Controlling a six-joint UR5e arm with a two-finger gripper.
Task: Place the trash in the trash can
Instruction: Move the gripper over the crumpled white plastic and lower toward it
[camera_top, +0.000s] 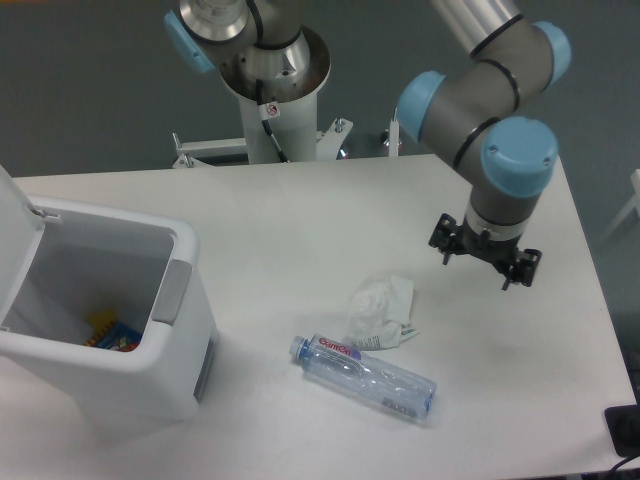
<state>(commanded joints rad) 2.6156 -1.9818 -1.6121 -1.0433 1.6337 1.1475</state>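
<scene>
Camera view from above the table (300, 220) showed the claw (485, 256) hanging over the white surface on the right side, with its dark fingers (446, 240) spread apart and nothing between them. It touched no object. The grey arm (470, 90) with pale blue joint caps rose up and back from the claw toward the top edge.

Left of the claw and a little nearer the camera lay the crumpled white paper wad (381, 310), apart from the fingers. Just below the wad, still further toward the camera from the claw, the clear plastic bottle (364, 376) lay on its side, its blue cap pointing left and its red-lettered label near that end. The wad's lower edge seemed to meet the bottle's neck end, though contact could not be told for certain.

Far to the claw's left, at the opposite side of the table, stood the white trash can (110, 330), with its lid (12, 215) swung up at the left and its grey latch tab (172, 292) facing the claw. Some coloured items (112, 334) lay at its bottom. Behind the table, up and left of the claw, stood the arm's base column (270, 90).
</scene>
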